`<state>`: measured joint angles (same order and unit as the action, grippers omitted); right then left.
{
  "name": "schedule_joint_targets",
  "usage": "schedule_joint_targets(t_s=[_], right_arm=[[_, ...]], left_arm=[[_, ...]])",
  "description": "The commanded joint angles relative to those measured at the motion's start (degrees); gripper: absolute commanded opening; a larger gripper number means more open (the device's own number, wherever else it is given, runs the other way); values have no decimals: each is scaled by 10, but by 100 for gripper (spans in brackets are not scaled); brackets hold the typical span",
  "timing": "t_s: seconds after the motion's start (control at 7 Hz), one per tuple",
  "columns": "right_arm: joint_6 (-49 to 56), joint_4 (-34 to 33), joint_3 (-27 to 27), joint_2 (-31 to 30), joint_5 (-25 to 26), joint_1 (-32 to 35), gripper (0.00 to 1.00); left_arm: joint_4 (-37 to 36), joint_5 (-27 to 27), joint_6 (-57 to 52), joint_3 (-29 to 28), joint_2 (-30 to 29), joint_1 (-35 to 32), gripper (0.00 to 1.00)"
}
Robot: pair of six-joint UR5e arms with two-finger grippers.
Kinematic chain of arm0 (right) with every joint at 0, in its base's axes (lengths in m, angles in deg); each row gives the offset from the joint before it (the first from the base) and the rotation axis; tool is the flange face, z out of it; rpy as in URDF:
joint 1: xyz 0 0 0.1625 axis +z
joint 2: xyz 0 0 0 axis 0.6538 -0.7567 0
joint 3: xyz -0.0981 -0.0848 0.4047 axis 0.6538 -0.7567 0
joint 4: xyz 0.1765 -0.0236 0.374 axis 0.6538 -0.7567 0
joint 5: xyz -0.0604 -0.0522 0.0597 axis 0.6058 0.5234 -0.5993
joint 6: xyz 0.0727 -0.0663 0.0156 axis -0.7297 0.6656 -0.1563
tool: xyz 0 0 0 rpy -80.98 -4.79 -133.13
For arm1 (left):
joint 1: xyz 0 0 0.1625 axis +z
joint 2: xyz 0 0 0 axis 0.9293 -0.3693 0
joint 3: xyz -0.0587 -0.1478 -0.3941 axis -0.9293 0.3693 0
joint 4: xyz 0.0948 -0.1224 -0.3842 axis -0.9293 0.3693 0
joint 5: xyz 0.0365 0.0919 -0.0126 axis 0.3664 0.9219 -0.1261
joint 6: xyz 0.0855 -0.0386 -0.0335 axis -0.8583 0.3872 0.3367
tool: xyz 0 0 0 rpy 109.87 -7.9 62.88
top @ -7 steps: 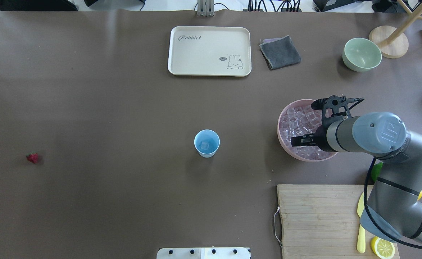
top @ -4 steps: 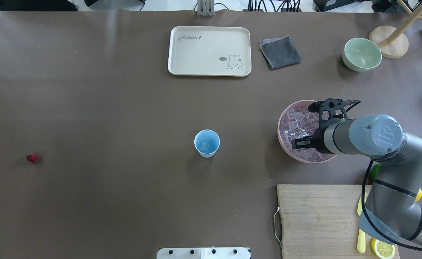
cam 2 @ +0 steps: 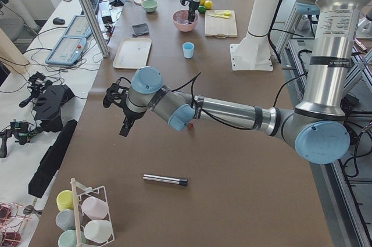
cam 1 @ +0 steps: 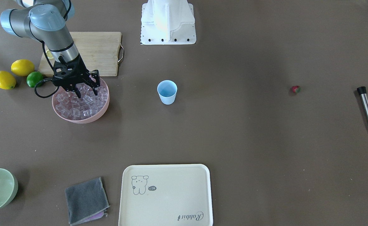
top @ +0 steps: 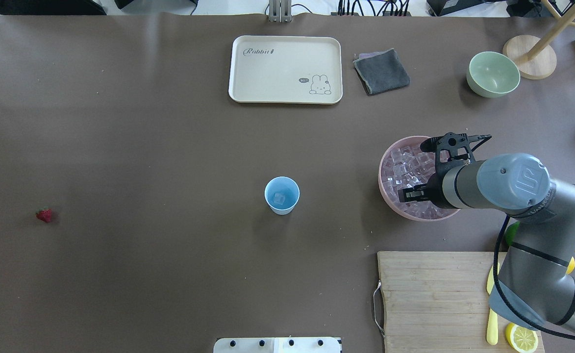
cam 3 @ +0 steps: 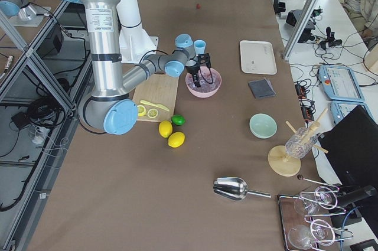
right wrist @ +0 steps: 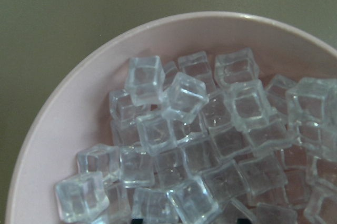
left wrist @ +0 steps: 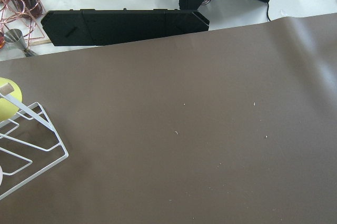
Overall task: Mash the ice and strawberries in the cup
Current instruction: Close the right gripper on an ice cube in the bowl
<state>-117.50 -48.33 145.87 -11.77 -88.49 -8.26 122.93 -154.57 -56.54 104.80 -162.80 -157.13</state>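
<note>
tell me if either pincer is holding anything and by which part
The right pincer is open, tips among the ice in the pink bowl, gripping nothing. The left pincer is open above the table, holding nothing.

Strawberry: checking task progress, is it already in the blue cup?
No, the strawberry lies on the table, well apart from the cup.

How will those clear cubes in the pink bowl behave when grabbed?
Probably slippery: the ice cubes look smooth and glassy. Loosely heaped in the pink bowl, so neighbours will likely shift. Flat faces: unlikely to roll.
</note>
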Motion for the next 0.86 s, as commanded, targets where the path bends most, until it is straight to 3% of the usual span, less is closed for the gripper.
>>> schedule_joint_targets(t_s=[0.0,0.14,0.29,0.57,0.71], right_arm=[[19,1,4,4,-32,40,33],[19,1,0,6,-26,37,57],[17,1,-2,6,-21,30,60],[18,1,-6,5,7,8,78],[18,1,-10,5,11,1,74]], left_arm=[[1,0,1,11,15,-1,98],[1,0,0,12,22,0,98],[2,0,-1,12,23,-1,98],[2,0,-1,11,23,-1,98],[2,0,-1,11,23,0,98]])
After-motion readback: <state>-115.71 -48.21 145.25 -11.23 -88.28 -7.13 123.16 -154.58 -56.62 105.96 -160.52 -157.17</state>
